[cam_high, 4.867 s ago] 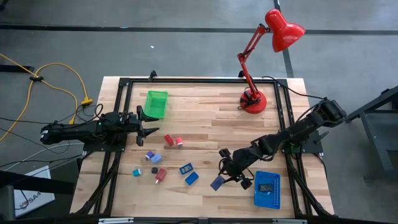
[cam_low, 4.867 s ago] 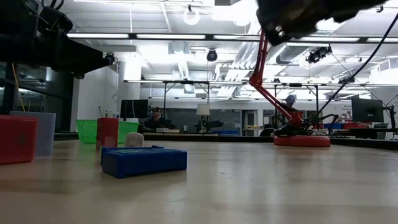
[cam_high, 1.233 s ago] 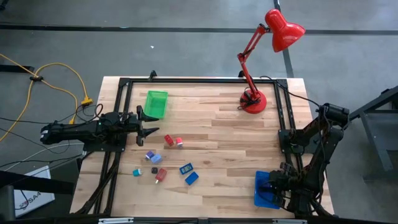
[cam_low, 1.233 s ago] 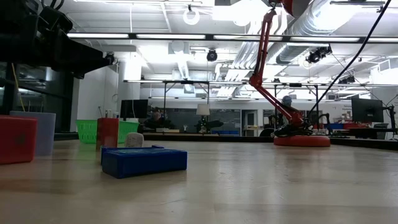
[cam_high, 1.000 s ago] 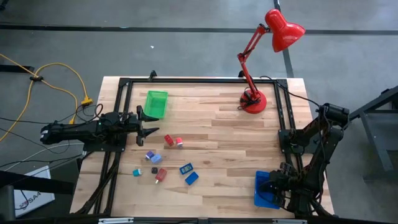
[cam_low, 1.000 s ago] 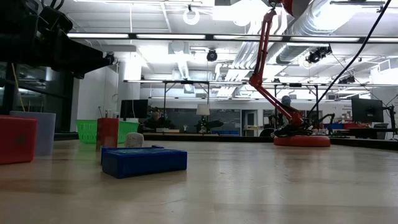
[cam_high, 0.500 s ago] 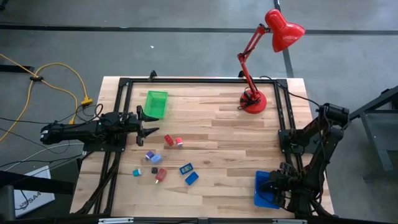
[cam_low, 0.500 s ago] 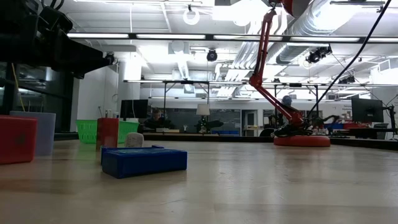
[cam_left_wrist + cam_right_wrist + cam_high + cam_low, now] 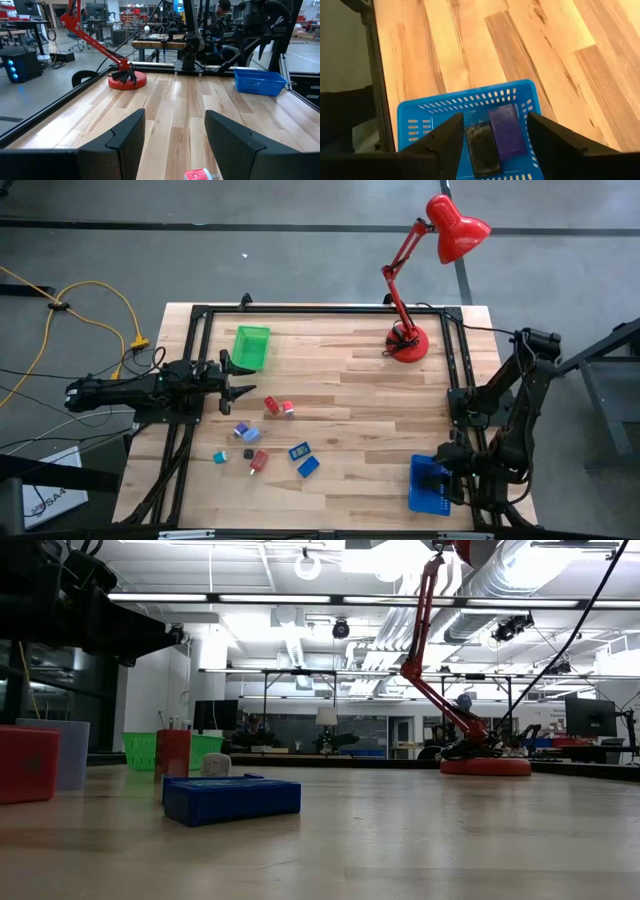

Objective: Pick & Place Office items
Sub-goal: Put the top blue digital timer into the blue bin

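The office items lie loose on the table's left half: red blocks (image 9: pixel 272 405), lilac and blue pieces (image 9: pixel 245 432), a teal piece (image 9: pixel 220 455), a black one (image 9: pixel 249 453), another red one (image 9: pixel 259 462) and two blue blocks (image 9: pixel 303 458). In the low view a blue block (image 9: pixel 230 798) lies flat in front. My left gripper (image 9: pixel 235 378) waits open, level at the left edge, with a red piece (image 9: pixel 200 174) just ahead of it. My right gripper (image 9: pixel 495 120) hangs open above the blue perforated tray (image 9: pixel 428 485). A black piece (image 9: pixel 480 145) and a purple piece (image 9: pixel 506 130) lie inside that tray.
A green tray (image 9: pixel 251 345) sits at the far left of the table. A red desk lamp stands by its base (image 9: pixel 408 340) at the far right. Black frame rails (image 9: pixel 455 380) run along the table's edges. Bare wood lies between the items and the blue tray.
My right arm has shifted: it has folded back toward its base and its gripper has moved toward the table's right edge, covering part of the blue tray. Its fingers stay open.
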{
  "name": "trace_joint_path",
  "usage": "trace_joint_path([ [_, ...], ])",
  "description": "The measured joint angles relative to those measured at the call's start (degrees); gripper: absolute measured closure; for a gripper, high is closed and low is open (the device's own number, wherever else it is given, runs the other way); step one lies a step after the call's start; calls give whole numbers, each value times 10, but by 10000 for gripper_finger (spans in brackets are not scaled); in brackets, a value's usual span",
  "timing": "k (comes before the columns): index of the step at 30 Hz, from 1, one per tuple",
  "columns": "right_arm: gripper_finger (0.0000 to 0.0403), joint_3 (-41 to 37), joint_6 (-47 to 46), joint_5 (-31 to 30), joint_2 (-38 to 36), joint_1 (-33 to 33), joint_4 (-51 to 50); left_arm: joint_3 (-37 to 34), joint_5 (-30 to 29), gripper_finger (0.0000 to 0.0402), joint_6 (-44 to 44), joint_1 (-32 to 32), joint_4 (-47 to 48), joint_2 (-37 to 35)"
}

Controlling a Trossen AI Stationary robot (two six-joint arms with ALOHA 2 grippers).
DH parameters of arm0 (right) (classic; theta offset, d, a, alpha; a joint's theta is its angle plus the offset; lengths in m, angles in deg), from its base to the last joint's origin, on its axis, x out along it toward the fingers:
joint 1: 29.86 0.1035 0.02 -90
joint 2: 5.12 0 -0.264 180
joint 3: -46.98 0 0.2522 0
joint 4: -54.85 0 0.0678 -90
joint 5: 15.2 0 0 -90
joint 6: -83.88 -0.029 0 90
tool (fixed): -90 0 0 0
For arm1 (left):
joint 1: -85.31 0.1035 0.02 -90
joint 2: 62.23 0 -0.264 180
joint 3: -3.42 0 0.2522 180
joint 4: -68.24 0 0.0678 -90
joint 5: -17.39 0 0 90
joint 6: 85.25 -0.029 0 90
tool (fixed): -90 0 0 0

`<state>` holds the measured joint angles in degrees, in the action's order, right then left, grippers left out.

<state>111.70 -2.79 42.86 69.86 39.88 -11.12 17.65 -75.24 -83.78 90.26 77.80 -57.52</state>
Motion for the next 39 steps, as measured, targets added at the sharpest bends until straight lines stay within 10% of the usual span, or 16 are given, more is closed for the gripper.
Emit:
trace_joint_path([
  [22,199,0,91,-67,-1,-15,66,0,0,202,0,0,0,0],
  [39,199,0,380,-17,-1,-148,233,0,0,202,0,0,0,0],
])
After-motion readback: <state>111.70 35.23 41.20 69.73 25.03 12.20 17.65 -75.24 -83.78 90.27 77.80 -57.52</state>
